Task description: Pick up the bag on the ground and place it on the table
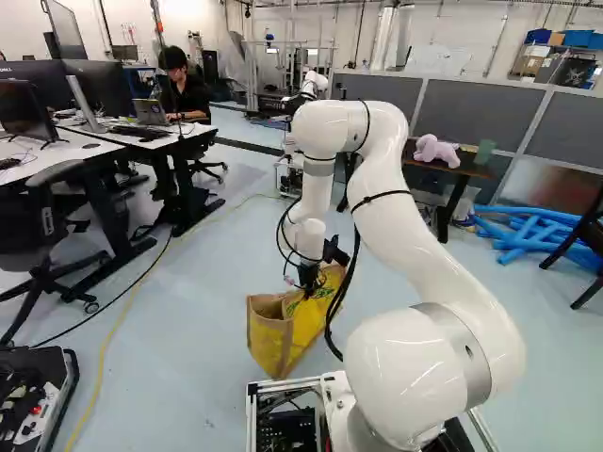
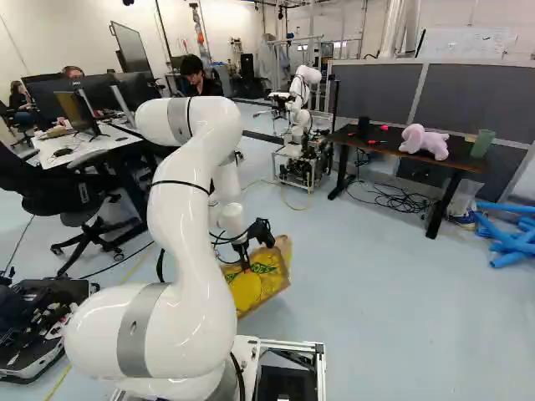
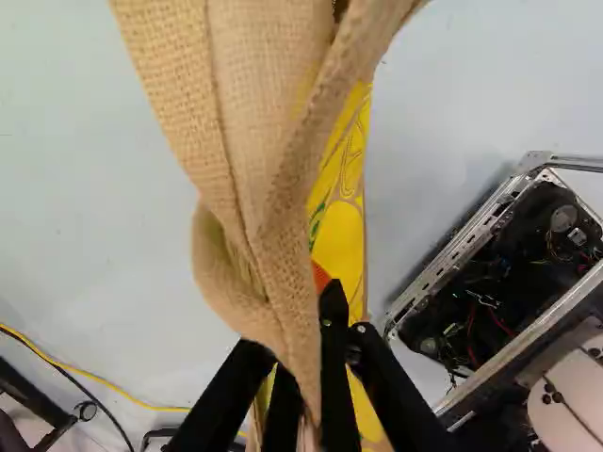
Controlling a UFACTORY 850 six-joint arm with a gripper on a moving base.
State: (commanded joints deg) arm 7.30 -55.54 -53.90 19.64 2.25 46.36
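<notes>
Right base view shows the yellow bag (image 2: 269,277) directly beneath the gripper (image 2: 246,266), which grasps its tan upper edge

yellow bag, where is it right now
The yellow bag is just ahead of the base, a little below the middle of the left base view, its tan rim pinched in the gripper.

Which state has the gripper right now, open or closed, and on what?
Gripper: closed on the tan cloth of the yellow bag, one finger on each side.
</notes>
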